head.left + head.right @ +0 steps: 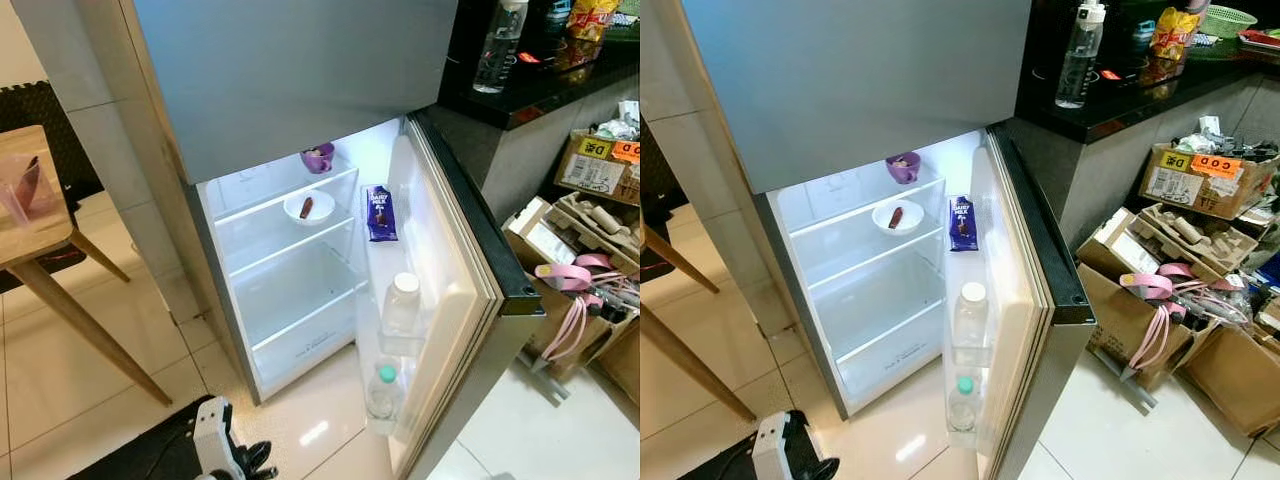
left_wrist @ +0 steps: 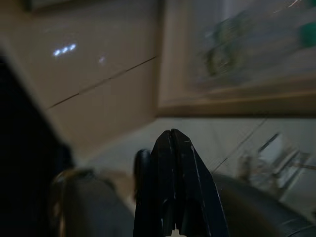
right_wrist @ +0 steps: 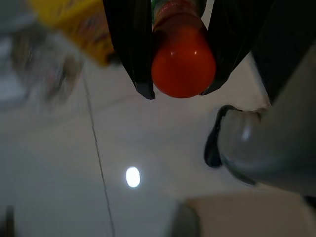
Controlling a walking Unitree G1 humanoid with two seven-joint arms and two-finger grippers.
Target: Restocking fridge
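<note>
Right pincer point(image 3: 182, 74) grips an orange-capped bottle point(image 3: 183, 61); left pincer point(image 2: 173, 197) closed, empty. Risk: bottle slipping before reaching the fridge point(image 1: 300, 300).

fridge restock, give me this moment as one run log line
fridge door: open | right gripper: shut on orange bottle, over floor | left gripper: shut, idle | shelf: white bowl, purple cup | door: chocolate bar

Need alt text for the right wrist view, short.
The right gripper holds an orange-red bottle with a rounded end between its two black fingers, above a glossy pale tiled floor. Blurred yellow packaging lies behind.
</note>
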